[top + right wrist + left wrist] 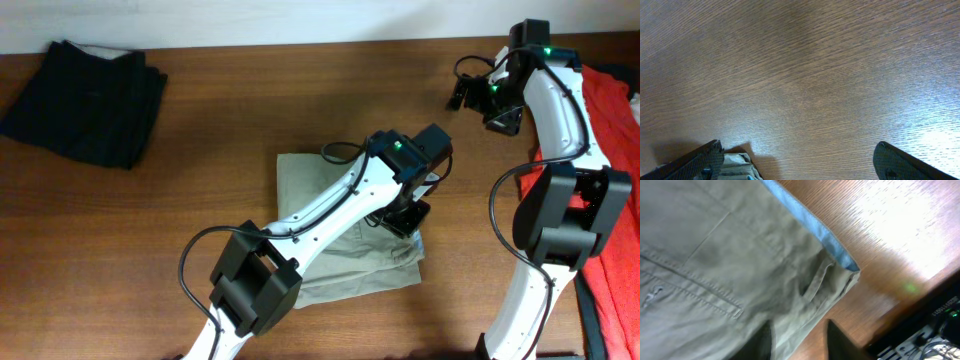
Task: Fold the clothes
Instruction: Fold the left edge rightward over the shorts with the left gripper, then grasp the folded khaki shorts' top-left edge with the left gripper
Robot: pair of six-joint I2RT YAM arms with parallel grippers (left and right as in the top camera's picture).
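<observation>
Left wrist: our left gripper (799, 341) hovers above the shorts (740, 265) near their corner, partly open, gripping nothing.
Our right gripper (797, 161) gapes empty; we risk snagging cloth and spoiling the fold.

Looks like a robotics lab: left arm (320, 205) and right arm (565, 110) at a wooden table (230, 110).

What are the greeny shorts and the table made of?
The shorts look like woven cotton, matte, with stitched seams and soft creases; the exact fibre is unclear. The table looks like wood or wood-look laminate: brown grain lines, slightly shiny where the light glares.
</observation>
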